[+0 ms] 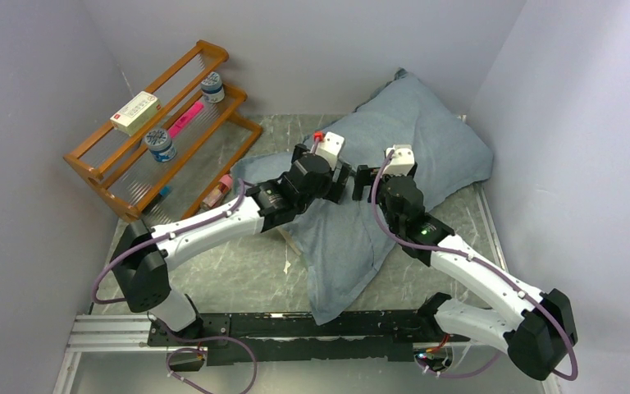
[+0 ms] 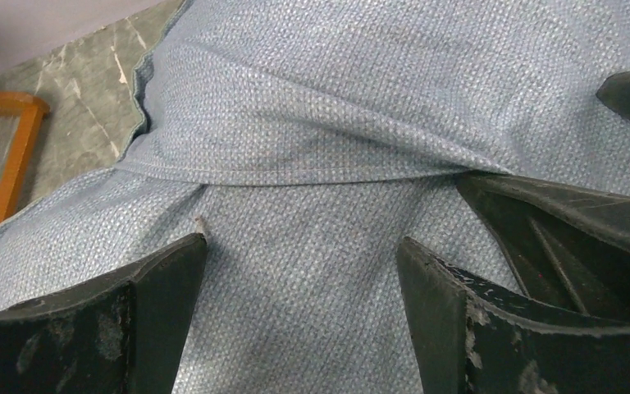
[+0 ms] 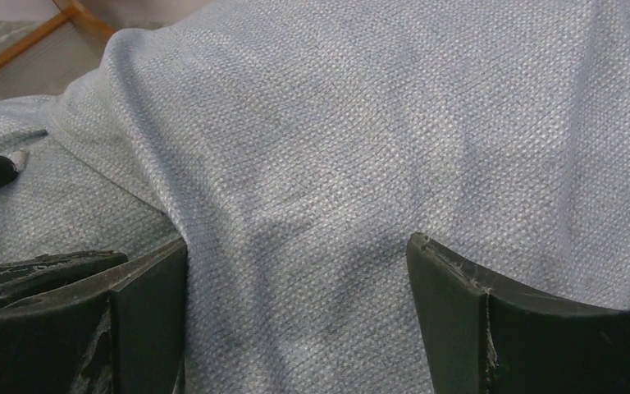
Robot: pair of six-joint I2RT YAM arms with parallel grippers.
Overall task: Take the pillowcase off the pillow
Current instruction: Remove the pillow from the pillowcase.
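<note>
- The pillowcase (image 1: 426, 144) is a slate blue-grey cloth with a fine, even weave. It lies slantwise across the grey-green marbled table (image 1: 238, 271), from the far right corner towards the near middle.
- Its far part bulges full and rounded against the back wall. Its near part lies flat and limp, narrowing to a tail that reaches the black rail at the near edge.
- The left wrist view shows a stitched hem (image 2: 312, 176) crossing the cloth, with creases drawn in towards it.
- The left gripper (image 1: 343, 180) stands wide open just above the cloth at mid-length and has hold of nothing.
- The right gripper (image 1: 364, 182) is just beside it, tips facing. It is also spread wide over smooth cloth and grips nothing.
- A wooden rack (image 1: 164, 123) holding small items stands at the far left, apart from the cloth.
</note>
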